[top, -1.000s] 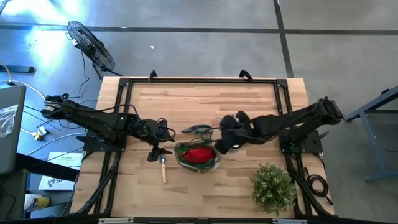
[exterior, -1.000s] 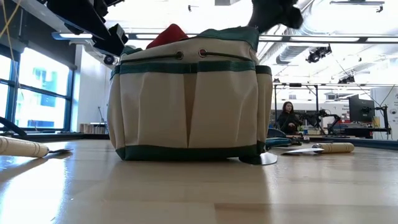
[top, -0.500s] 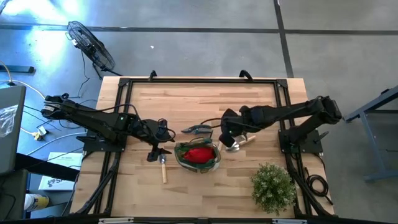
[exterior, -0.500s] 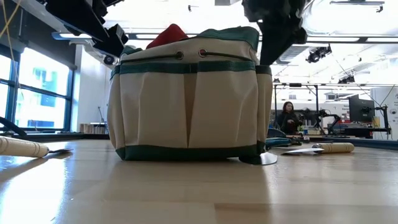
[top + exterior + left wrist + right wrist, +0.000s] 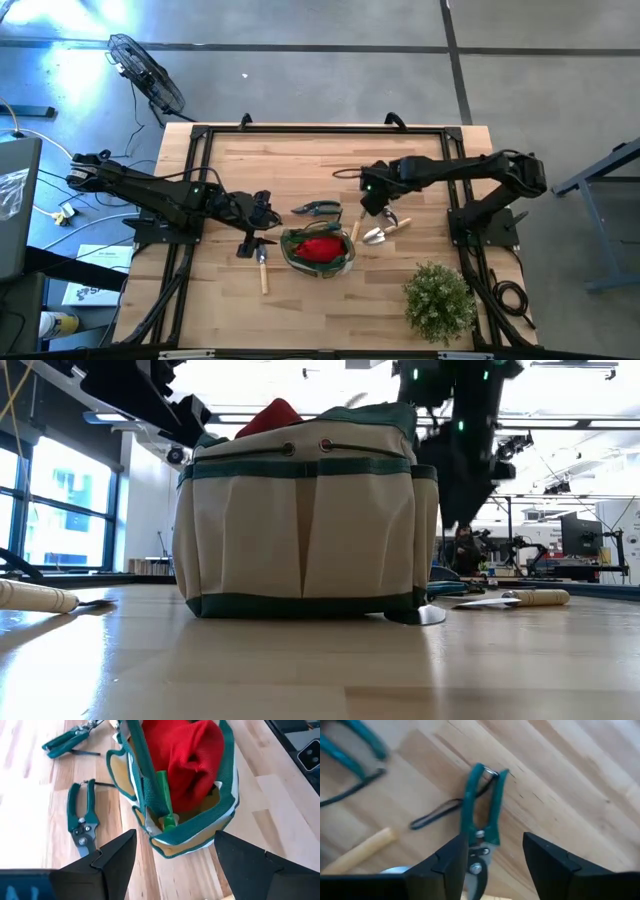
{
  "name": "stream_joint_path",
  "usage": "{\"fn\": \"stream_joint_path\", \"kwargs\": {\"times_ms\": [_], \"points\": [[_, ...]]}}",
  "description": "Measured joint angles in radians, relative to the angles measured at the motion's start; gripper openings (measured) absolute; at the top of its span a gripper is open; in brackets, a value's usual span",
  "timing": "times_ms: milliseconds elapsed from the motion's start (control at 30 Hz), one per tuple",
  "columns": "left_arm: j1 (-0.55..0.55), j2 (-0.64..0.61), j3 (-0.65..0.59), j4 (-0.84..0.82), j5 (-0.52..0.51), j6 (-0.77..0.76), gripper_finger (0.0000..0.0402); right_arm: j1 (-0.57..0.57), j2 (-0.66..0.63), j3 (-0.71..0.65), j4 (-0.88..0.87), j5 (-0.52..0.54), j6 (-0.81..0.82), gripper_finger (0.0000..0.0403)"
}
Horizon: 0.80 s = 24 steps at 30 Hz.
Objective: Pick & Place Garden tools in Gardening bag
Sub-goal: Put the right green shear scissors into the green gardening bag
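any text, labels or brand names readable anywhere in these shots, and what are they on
None can be read.
Gardening bag: no print shows on its fabric.
Pruning shears: no marking is legible on the handles or blade.
Papers on the floor beside the table: any print is too small to read.

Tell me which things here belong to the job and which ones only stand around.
Job:
- round green-and-tan fabric bag
- red fabric glove inside it
- two teal-handled pruning shears
- silver trowels with pale wooden handles
- right gripper, fingers open above shears

Not job:
- bushy green potted plant
- black floor fan
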Motion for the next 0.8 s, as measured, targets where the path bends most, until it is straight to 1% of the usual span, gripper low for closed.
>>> {"fn": "stream_joint_path", "kwargs": {"times_ms": [100, 167, 267, 400, 500, 633, 800], "points": [[0.000, 0.000, 0.000, -0.011, 0.009, -0.047, 0.0260, -0.058, 0.000, -0.052, 0.092, -0.078, -0.049, 0.0175], [0.000, 0.000, 0.000, -0.018, 0.031, -0.083, 0.0260, -0.089, 0.000, -0.069, 0.144, -0.111, -0.071, 0.0175], [0.000, 0.000, 0.000, -0.032, 0.058, -0.133, 0.0260, -0.118, 0.000, -0.075, 0.184, -0.102, -0.098, 0.0174], [0.000, 0.000, 0.000, -0.034, 0.077, -0.171, 0.0260, -0.136, 0.000, -0.075, 0.193, -0.094, -0.117, 0.0174], [0.000, 0.000, 0.000, -0.034, 0.076, -0.158, 0.0260, -0.136, 0.000, -0.075, 0.193, -0.116, -0.152, 0.0174], [0.000, 0.000, 0.000, -0.035, 0.067, -0.146, 0.0260, -0.135, 0.012, -0.075, 0.193, -0.120, -0.173, 0.0174], [0.000, 0.000, 0.000, -0.060, 0.072, -0.151, 0.0260, -0.134, 0.076, -0.075, 0.226, -0.167, -0.218, 0.0174]]}}
